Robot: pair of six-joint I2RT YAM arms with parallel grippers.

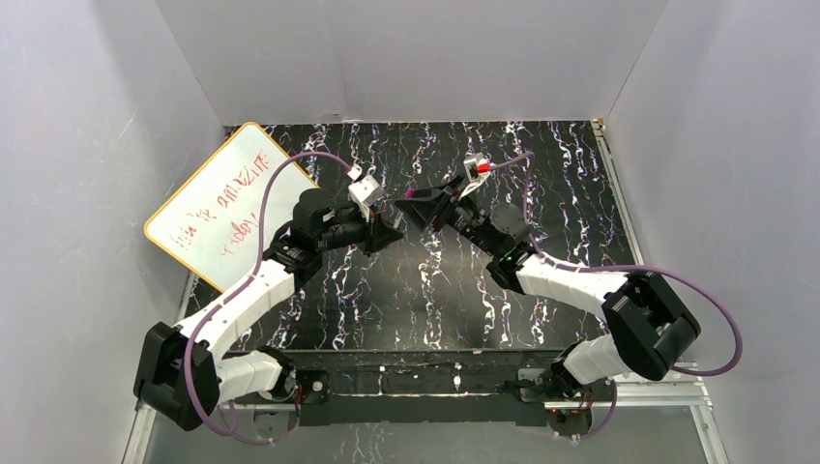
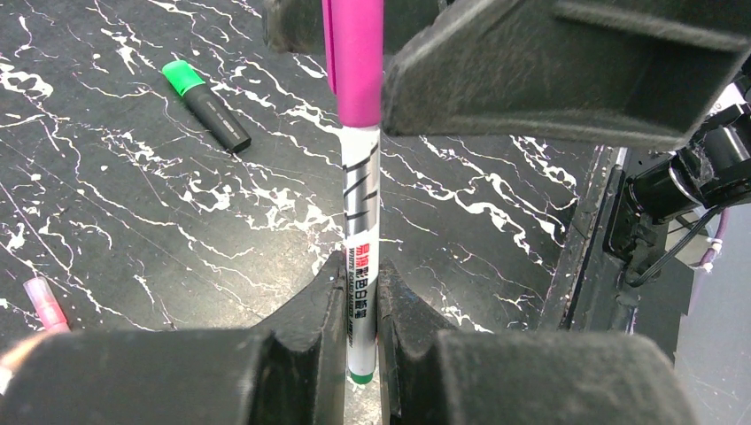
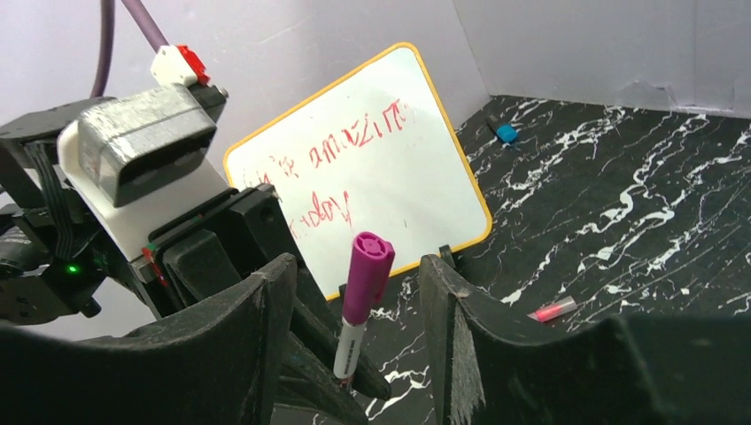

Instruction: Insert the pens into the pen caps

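Clamped tight in the left gripper (image 2: 361, 282), a slim white-barrelled marker (image 2: 361, 204) hangs above the black marbled tabletop (image 2: 133, 204), with a magenta plastic cap (image 3: 367, 274) on its far end. The right gripper (image 3: 356, 266) holds its jaws wide on either side of that cap, not touching it.

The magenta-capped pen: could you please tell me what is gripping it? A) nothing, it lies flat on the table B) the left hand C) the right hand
B: the left hand is shut on the pen by its white barrel, while the right hand stands open around the magenta cap, with gaps on both sides.
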